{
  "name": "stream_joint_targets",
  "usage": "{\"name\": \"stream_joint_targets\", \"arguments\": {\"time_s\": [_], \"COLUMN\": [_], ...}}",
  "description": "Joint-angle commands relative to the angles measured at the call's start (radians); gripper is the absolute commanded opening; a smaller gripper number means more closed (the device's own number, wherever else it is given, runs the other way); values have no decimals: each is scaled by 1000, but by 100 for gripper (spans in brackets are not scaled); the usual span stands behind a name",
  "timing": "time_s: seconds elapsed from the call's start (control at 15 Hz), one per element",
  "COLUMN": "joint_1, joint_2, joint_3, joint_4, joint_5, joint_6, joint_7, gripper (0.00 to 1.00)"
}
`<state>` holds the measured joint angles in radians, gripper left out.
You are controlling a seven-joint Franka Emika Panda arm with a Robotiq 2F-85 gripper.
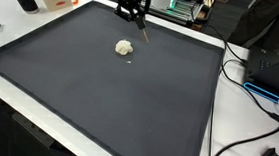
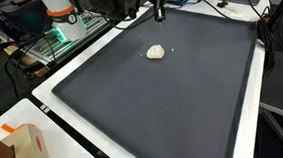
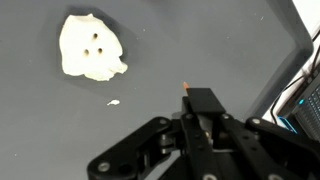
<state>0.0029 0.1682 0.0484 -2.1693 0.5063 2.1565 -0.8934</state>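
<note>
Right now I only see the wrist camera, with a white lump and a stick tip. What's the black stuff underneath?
Observer: A big black mat lying on a white table.
Operator: Is anything else on that table?
Observer: A small box stands at one corner, off the mat.
Operator: Where is the lump on the mat?
Observer: The lump lies near one end of the mat, close to the gripper holding the stick.

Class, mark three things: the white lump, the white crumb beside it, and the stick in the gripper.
white lump (image 3: 92,47), wrist view, its middle between the holes
white crumb (image 3: 113,102), wrist view, its centre
stick (image 3: 186,90), wrist view, its orange tip
</note>
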Motion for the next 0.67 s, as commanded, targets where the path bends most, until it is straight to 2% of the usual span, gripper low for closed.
{"name": "stream_joint_targets", "arguments": {"time_s": [0.0,0.6], "joint_1": [-32,-73], "joint_2": [41,86], "joint_3": [11,3], "joint_4": [22,32], "joint_5": [70,123], "joint_6": [-23,-1], "joint_7": [-15,47], "gripper": [3,3]}}
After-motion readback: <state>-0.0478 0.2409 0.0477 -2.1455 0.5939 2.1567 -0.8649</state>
